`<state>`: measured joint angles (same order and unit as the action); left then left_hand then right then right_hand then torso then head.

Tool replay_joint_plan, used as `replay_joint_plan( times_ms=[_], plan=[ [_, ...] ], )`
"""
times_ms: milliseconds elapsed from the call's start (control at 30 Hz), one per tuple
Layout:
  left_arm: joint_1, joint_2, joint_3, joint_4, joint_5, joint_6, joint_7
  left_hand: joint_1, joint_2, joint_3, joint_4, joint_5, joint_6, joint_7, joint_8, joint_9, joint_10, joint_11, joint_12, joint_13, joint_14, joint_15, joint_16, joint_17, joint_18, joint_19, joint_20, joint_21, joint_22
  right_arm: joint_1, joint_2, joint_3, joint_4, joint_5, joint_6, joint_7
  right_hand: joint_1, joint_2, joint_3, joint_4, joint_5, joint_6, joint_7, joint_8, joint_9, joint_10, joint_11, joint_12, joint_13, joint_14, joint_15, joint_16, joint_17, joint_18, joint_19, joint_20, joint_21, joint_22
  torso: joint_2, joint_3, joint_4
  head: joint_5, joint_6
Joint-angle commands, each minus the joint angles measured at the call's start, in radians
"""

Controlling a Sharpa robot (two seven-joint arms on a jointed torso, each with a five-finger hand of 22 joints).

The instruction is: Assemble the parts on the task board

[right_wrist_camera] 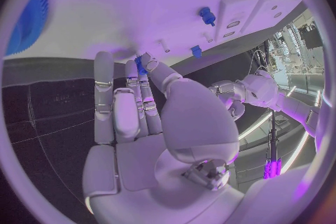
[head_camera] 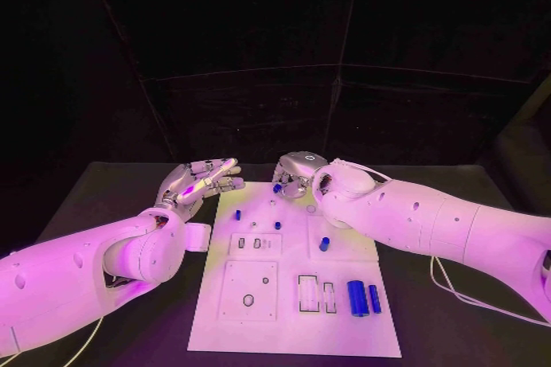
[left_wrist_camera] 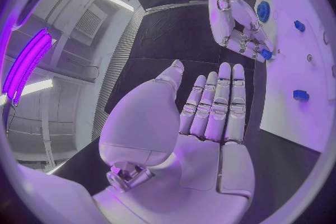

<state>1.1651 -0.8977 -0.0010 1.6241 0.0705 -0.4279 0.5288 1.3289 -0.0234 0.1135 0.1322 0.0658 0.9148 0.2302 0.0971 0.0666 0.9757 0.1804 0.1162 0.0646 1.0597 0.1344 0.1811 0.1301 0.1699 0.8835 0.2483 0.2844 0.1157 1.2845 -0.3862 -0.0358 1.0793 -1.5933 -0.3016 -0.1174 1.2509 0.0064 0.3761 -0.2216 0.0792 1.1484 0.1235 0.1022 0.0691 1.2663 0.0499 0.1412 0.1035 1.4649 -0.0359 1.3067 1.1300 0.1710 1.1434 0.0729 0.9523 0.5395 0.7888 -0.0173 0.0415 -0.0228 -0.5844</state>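
The white task board [head_camera: 230,303] lies in the middle of the black table. My right hand [head_camera: 296,174] hovers over the board's far edge and pinches a small blue part [right_wrist_camera: 140,64] between thumb and fingertip; the same part [left_wrist_camera: 266,54] shows at its fingertips in the left wrist view. My left hand [head_camera: 202,184] floats over the board's far left corner with its fingers [left_wrist_camera: 218,102] stretched out straight, holding nothing. Small blue pegs [head_camera: 238,215] [head_camera: 278,223] [head_camera: 325,244] stand on the board's far half. Two blue cylinders [head_camera: 357,297] lie near its front right.
A blue gear [right_wrist_camera: 31,19] sits on the board near my right hand. Rectangular slots [head_camera: 309,293] and a plate with an oval hole [head_camera: 248,300] mark the board's near half. Black table [head_camera: 127,184] borders the board on both sides.
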Motion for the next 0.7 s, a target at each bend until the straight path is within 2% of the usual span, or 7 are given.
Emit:
replay_joint_plan(
  times_ms=[33,133,200,267,333,467,700],
  plan=[
    [0.002,0.000,0.000,0.000,-0.005,0.016,0.004,0.002,0.009,0.000,-0.008,-0.003,0.005,0.001,-0.006,-0.001,0.006,0.002,-0.006,-0.002,0.002,0.003,-0.003,0.001,0.013,0.007,0.000,-0.002,-0.001,0.002,0.003,0.000,-0.001,0.001,0.031,-0.002,-0.012,-0.007,0.006,0.003,-0.001,-0.006,0.001,-0.001,0.018,-0.008,0.002,-0.008,0.000,0.037,0.007,0.006,-0.002,0.009,-0.006,0.001,0.007,-0.001,-0.001,0.0003,-0.0019,0.000,-0.001],
    [0.002,0.001,0.000,-0.001,-0.005,0.016,0.004,0.002,0.009,0.000,-0.008,-0.003,0.005,0.001,-0.006,-0.001,0.006,0.002,-0.006,-0.002,0.002,0.003,-0.003,0.001,0.013,0.007,0.000,-0.002,-0.001,0.002,0.004,0.000,-0.004,0.001,0.037,-0.008,-0.015,-0.013,0.010,0.009,-0.005,-0.013,0.004,-0.006,0.016,-0.018,0.006,-0.013,-0.001,0.035,0.011,0.005,-0.006,0.009,-0.011,0.003,0.006,-0.004,-0.001,0.0003,-0.0007,-0.001,-0.003],
    [0.002,0.000,0.000,0.000,-0.005,0.016,0.004,0.002,0.009,0.000,-0.008,-0.003,0.005,0.001,-0.006,-0.001,0.006,0.002,-0.006,-0.002,0.002,0.003,-0.003,0.001,0.013,0.007,0.000,-0.002,-0.001,0.003,0.005,0.000,-0.007,0.001,0.041,-0.012,-0.021,-0.023,0.014,0.016,-0.007,-0.032,0.015,-0.017,0.011,-0.045,0.016,-0.027,-0.006,0.034,0.020,0.003,-0.011,0.010,-0.019,0.007,0.002,-0.012,0.000,0.0001,-0.0008,-0.001,-0.002],
    [0.002,0.000,0.000,0.000,-0.005,0.016,0.003,0.002,0.009,0.000,-0.008,-0.003,0.005,0.001,-0.006,-0.001,0.006,0.002,-0.006,-0.002,0.002,0.003,-0.003,0.001,0.013,0.007,0.000,-0.002,-0.001,0.003,0.005,0.000,-0.009,0.001,0.043,-0.015,-0.033,-0.043,0.015,0.026,-0.007,-0.082,0.033,-0.039,-0.001,-0.105,0.036,-0.053,-0.021,0.032,0.037,0.002,-0.015,0.008,-0.029,0.017,-0.002,-0.017,0.000,0.0002,-0.0008,-0.001,-0.002],
    [0.002,0.000,0.000,-0.001,-0.005,0.017,0.003,0.002,0.010,0.000,-0.009,-0.003,0.005,0.001,-0.007,-0.001,0.006,0.002,-0.006,-0.002,0.002,0.003,-0.004,0.001,0.013,0.007,0.000,-0.002,-0.001,0.004,0.005,0.000,-0.010,0.001,0.042,-0.017,-0.038,-0.064,0.011,0.034,-0.009,-0.151,0.039,-0.042,-0.006,-0.148,0.048,-0.062,-0.030,0.026,0.047,-0.005,-0.028,0.008,-0.037,0.028,-0.003,-0.017,0.000,0.0005,-0.0007,-0.001,-0.001],
    [0.002,-0.001,0.000,-0.001,-0.005,0.017,0.002,0.002,0.010,0.000,-0.009,-0.003,0.005,0.001,-0.007,-0.001,0.006,0.002,-0.006,-0.002,0.002,0.003,-0.004,0.001,0.013,0.007,0.000,-0.002,-0.001,0.005,0.002,0.000,-0.008,0.001,0.034,-0.019,-0.026,-0.082,0.000,0.051,-0.009,-0.220,0.037,-0.039,-0.004,-0.185,0.048,-0.045,-0.033,0.019,0.048,-0.005,-0.035,0.013,-0.046,0.037,-0.002,-0.017,0.000,0.0010,-0.0005,-0.001,0.000],
    [0.002,-0.003,0.000,-0.002,-0.005,0.019,0.001,0.002,0.010,0.000,-0.010,-0.004,0.005,0.001,-0.007,-0.001,0.005,0.003,-0.007,-0.002,0.002,0.003,-0.004,0.001,0.013,0.007,0.000,-0.003,-0.001,0.005,-0.031,0.000,0.028,0.003,0.005,-0.014,-0.018,-0.085,-0.005,0.060,-0.002,-0.221,0.038,-0.035,-0.001,-0.186,0.048,-0.026,-0.031,0.020,0.048,-0.002,-0.035,0.014,-0.046,0.037,0.001,-0.016,0.000,0.0022,-0.0032,0.003,0.000]
  ],
)
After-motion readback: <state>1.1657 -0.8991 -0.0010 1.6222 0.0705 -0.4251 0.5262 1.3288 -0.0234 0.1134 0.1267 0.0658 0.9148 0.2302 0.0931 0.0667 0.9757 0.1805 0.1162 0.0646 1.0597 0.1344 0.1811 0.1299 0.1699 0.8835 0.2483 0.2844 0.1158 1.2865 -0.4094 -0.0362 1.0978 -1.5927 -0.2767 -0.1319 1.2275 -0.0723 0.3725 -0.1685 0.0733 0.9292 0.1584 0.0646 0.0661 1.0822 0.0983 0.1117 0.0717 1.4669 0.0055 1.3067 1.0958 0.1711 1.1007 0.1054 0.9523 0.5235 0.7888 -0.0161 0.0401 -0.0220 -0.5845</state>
